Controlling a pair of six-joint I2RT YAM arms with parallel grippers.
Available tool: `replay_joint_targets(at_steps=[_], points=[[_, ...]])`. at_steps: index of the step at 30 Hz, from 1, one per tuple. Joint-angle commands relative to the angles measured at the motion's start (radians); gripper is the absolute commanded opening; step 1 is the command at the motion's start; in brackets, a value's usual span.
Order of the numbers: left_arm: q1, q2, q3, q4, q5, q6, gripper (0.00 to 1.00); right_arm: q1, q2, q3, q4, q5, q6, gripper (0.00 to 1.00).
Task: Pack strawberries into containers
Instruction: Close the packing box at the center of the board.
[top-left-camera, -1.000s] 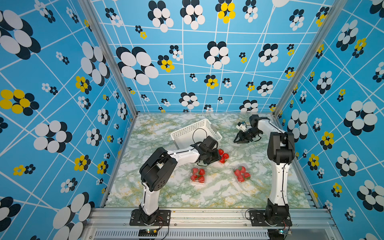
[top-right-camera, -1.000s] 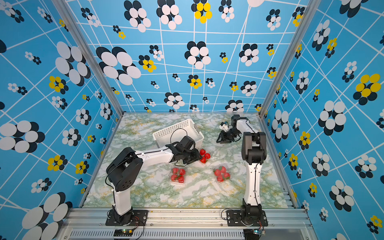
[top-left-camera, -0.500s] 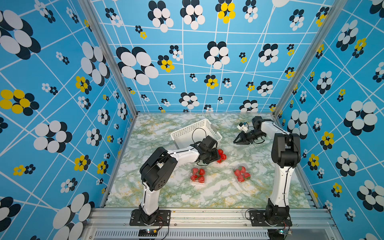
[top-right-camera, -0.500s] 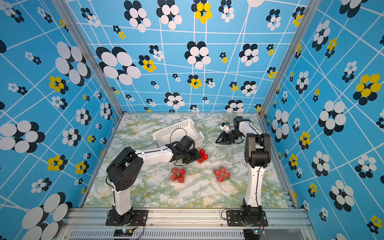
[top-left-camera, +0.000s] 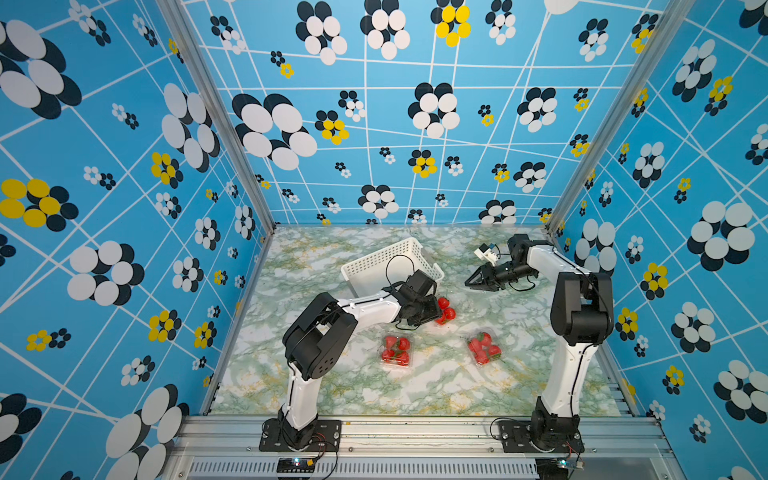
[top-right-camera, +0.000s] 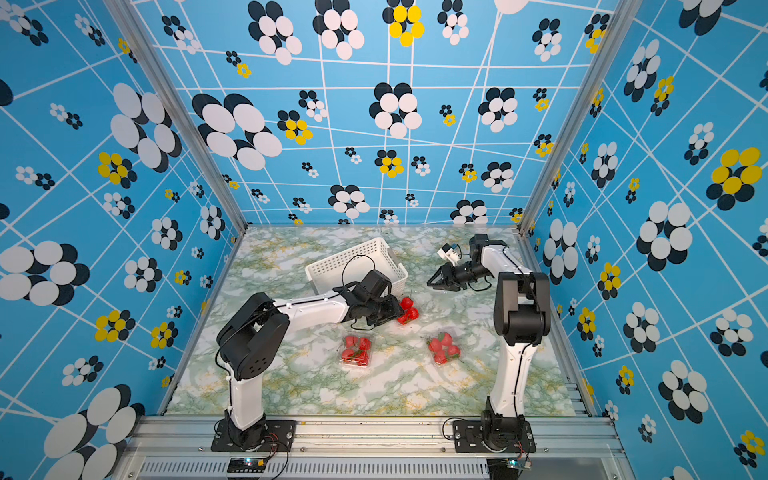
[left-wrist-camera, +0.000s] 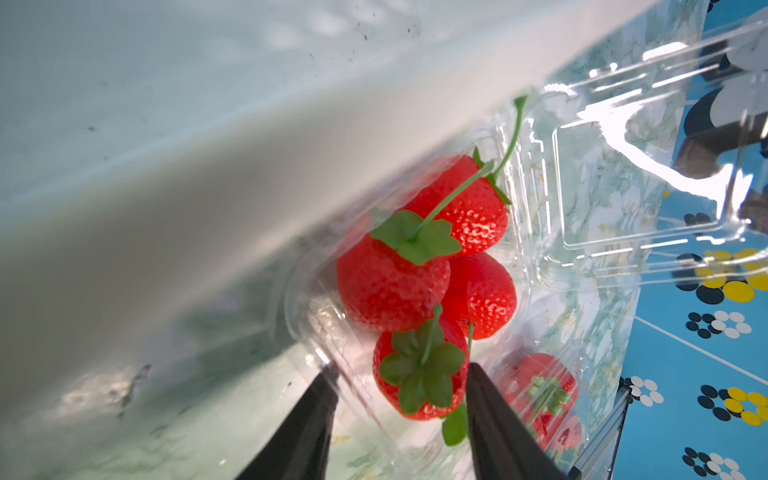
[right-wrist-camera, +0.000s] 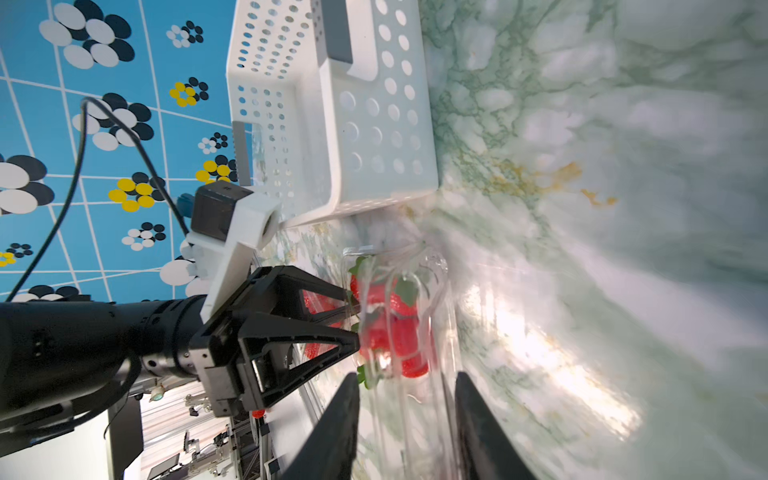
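You have a green-and-white marbled table (top-left-camera: 415, 386) carrying a white perforated basket (top-left-camera: 376, 266) toward its far side. Nearer you, a clear near container (top-left-camera: 397, 352) and a right container (top-left-camera: 484, 349) sit well apart, each full of strawberries (top-left-camera: 392, 345). A third container (top-left-camera: 446, 311) of strawberries rests just beside the basket's corner, lid open.

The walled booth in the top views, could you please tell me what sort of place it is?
Probably a lab robot test cell: blue flower-print walls, a marble-print table, two arms bolted to an aluminium rail.
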Motion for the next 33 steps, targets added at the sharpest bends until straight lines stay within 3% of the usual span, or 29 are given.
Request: replay_joint_targets(at_steps=[1, 33], points=[[0.004, 0.014, 0.003, -0.019, 0.004, 0.017, 0.51, 0.006, -0.082, -0.052, 0.035, -0.079, 0.023, 0.40], [0.047, -0.055, -0.174, 0.228, 0.057, -0.001, 0.54, 0.179, -0.146, -0.203, 0.164, -0.133, 0.126, 0.45]])
